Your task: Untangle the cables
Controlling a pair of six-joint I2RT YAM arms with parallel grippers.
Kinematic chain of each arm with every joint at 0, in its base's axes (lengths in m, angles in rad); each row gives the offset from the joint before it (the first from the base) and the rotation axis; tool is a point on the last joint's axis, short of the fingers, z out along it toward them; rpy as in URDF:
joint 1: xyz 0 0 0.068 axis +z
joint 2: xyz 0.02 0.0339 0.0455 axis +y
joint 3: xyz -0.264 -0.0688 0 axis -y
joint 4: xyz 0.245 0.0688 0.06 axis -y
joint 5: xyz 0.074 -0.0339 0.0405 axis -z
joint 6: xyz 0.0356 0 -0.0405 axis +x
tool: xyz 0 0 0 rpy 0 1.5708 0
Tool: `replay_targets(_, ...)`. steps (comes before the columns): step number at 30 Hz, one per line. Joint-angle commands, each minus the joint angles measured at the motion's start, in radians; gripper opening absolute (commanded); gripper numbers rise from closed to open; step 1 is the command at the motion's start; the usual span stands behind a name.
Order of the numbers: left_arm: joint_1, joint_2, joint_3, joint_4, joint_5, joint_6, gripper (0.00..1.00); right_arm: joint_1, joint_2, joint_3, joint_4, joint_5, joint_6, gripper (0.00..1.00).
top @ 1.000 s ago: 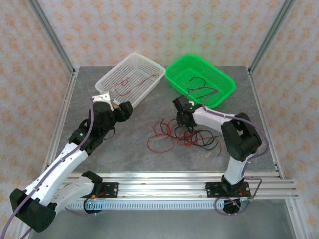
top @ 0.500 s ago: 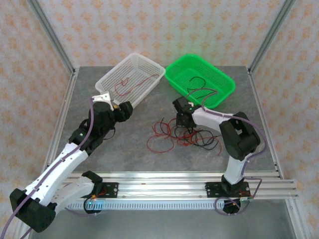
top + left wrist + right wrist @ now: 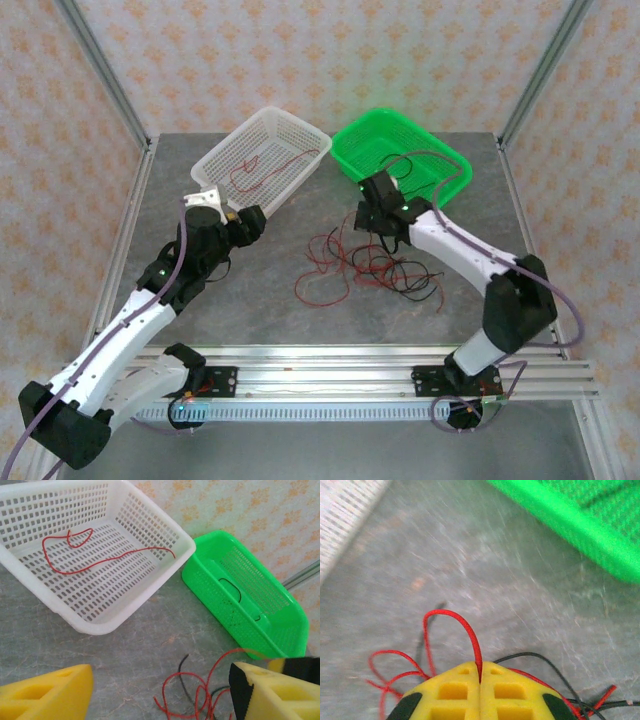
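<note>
Item: my right pincer (image 3: 480, 682), just pressed together on one red cable (image 3: 466, 625) and raised from the tangle of red and black cables (image 3: 375, 270) on the desk (image 3: 250, 290), so separation has begun; my left pincer (image 3: 160, 687) spread, empty, near the white basket (image 3: 107, 625).

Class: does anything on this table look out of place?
Yes: red and black cables lie tangled in a heap on the table, short of the green basket and the white basket, which holds one red cable.
</note>
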Motion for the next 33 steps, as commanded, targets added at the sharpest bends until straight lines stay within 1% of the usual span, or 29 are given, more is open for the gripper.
replay_targets(1,-0.007,-0.015,-0.026,0.01,0.023,-0.019,0.72,-0.001,-0.084,0.08,-0.04,-0.017,-0.025,0.0)
replay_targets(5,-0.013,-0.016,-0.044,0.028,0.032,-0.019,0.69,-0.001,-0.132,0.165,-0.047,-0.03,-0.04,0.0)
replay_targets(6,-0.015,-0.015,-0.049,0.034,0.036,-0.047,0.69,-0.001,-0.137,0.19,-0.052,-0.032,-0.045,0.0)
replay_targets(8,-0.019,-0.013,-0.057,0.048,0.044,-0.054,0.68,-0.001,-0.139,0.236,-0.061,-0.039,-0.052,0.0)
replay_targets(12,-0.038,0.001,-0.066,0.074,0.056,-0.057,0.67,-0.001,-0.126,0.315,-0.066,-0.059,-0.065,0.0)
replay_targets(20,-0.107,0.02,-0.074,0.101,0.018,-0.067,0.66,-0.001,-0.073,0.452,-0.043,-0.094,-0.096,0.0)
replay_targets(24,-0.127,-0.007,-0.087,0.109,0.003,-0.075,0.66,-0.001,-0.024,0.534,-0.016,-0.112,-0.12,0.0)
replay_targets(27,-0.133,-0.037,-0.093,0.101,-0.004,-0.078,0.67,-0.001,0.043,0.618,0.002,-0.142,-0.145,0.0)
replay_targets(33,-0.136,-0.102,-0.101,0.071,-0.023,-0.082,0.7,-0.001,0.24,0.846,0.029,-0.205,-0.191,0.0)
